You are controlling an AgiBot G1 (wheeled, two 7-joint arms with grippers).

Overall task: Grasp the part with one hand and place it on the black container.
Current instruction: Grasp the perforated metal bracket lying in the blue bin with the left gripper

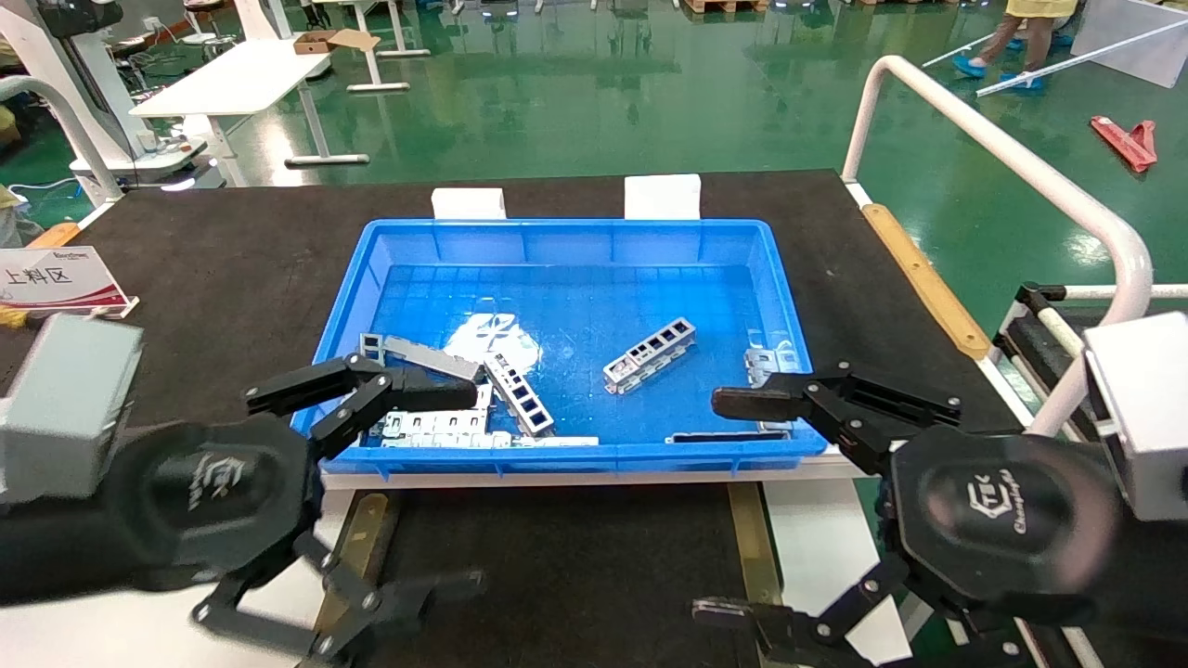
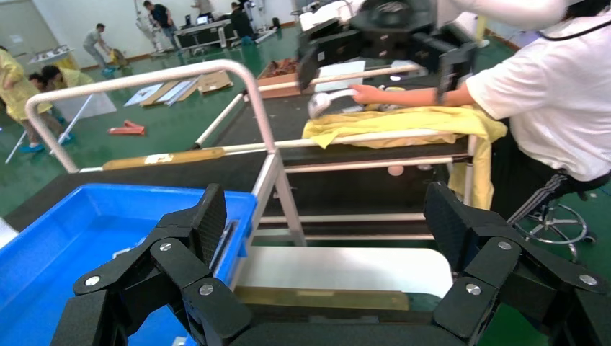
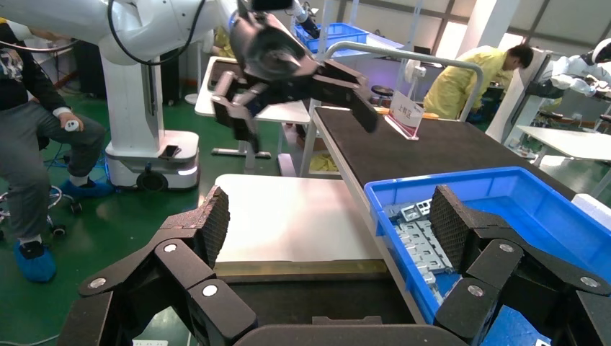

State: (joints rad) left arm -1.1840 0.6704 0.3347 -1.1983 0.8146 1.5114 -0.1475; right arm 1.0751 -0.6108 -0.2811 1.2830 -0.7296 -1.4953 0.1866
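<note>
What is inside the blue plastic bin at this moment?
Inside the blue plastic bin lie several silver-grey ladder-like metal bars, one alone mid-floor. The left claw covers part of the near-left pile.

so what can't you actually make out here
- Parts in the blue bin's near-left corner, head view: the left gripper covers some, so no count.
- Part by the bin's right wall, head view: the right gripper's finger hides its lower end.
- Black container, head view: its near end is cut off by the picture's edge.
</note>
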